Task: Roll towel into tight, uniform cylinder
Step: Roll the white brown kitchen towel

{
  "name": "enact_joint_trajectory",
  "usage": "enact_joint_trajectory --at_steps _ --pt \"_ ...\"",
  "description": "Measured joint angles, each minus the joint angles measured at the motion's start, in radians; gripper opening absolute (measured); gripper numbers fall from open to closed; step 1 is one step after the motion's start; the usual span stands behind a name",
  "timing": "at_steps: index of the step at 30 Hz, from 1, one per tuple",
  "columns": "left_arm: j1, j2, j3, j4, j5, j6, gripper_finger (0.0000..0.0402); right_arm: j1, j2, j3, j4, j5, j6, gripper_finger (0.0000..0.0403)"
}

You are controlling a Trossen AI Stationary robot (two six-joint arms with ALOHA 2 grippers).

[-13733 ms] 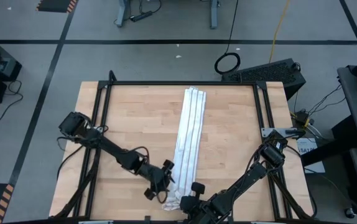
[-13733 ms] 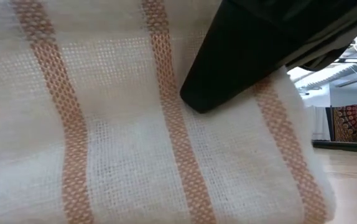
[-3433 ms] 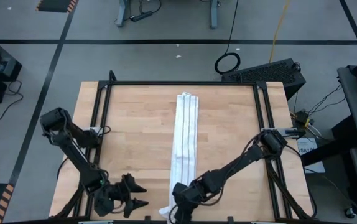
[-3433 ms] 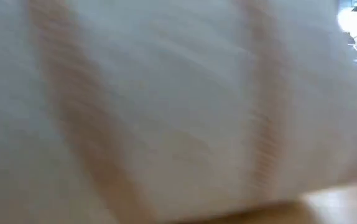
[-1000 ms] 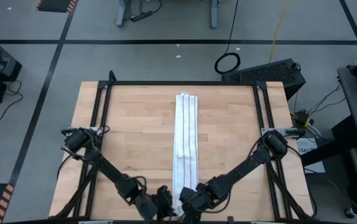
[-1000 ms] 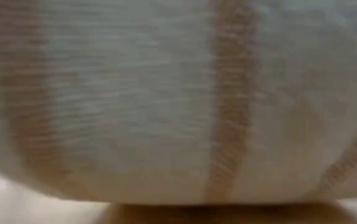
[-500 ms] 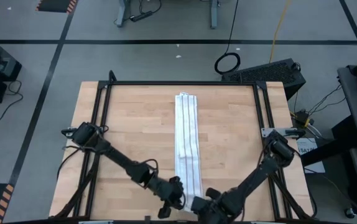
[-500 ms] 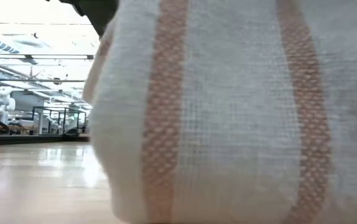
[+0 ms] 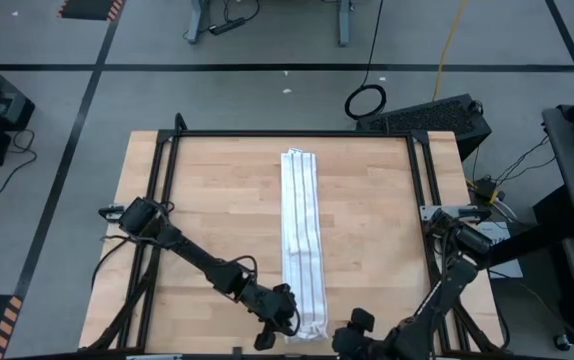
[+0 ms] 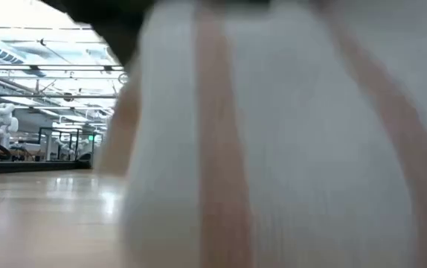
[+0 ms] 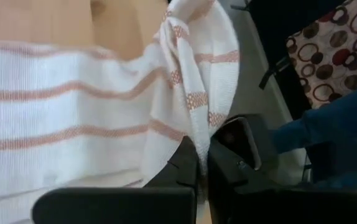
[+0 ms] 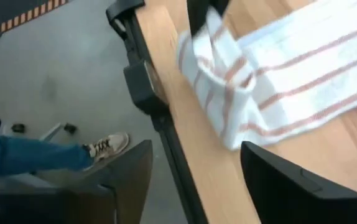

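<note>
The towel (image 9: 302,240), white with thin orange-brown stripes, lies folded into a long narrow strip down the middle of the wooden table, from the far edge to the near edge. My left gripper (image 9: 285,325) is at its near end, shut on the cloth there (image 11: 197,163). My right gripper (image 9: 359,326) hovers to the right of that end, open (image 12: 194,158), with nothing between its fingers. In the low view the towel (image 10: 288,149) fills most of the picture, blurred. My left gripper pinches a bunched fold at the towel's near left corner (image 11: 194,134) between its two fingers; several layers are gathered there. The fingers come from the table's left, slanting down. The pinched corner (image 12: 219,68) stands raised over the near edge, while the rest of the strip lies flat.
Black frame rails (image 9: 167,200) run along the table's sides. The near table edge (image 12: 185,149) and its black bracket lie just under my right gripper. A person's leg in blue trousers and a light shoe (image 12: 107,146) stand on the floor beyond that edge.
My right gripper has opened, let go of the towel's near end and gone toward the table's right edge, rising a little. My left gripper has moved right to the towel's near corner and closed there. The near end now stands bunched and raised in its hold.
</note>
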Motion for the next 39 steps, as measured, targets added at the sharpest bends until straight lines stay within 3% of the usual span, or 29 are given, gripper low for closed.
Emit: enact_joint_trajectory --at_steps 13,18,21,24,32,39 --pt "0.035 0.055 0.000 0.084 0.038 -0.049 0.0010 -0.082 0.001 -0.037 0.066 -0.047 -0.248 0.0237" --pt "0.069 0.070 0.000 0.096 0.084 -0.052 0.0010 -0.090 0.002 -0.108 0.122 -0.016 -0.307 0.0203" --pt "0.093 0.088 -0.001 0.104 0.150 -0.054 0.0010 -0.081 0.003 -0.109 0.157 0.056 -0.412 0.0178" --pt "0.116 0.108 0.000 0.112 0.215 -0.084 0.0010 -0.080 0.000 -0.109 0.159 0.050 -0.443 0.0169" --pt "0.148 0.124 0.000 0.136 0.262 -0.157 0.0018 -0.080 0.009 -0.109 0.165 -0.002 -0.484 0.0210" --pt "0.157 0.125 0.000 0.125 0.263 -0.159 0.0024 -0.089 0.057 -0.109 0.181 0.000 -0.531 0.0215"
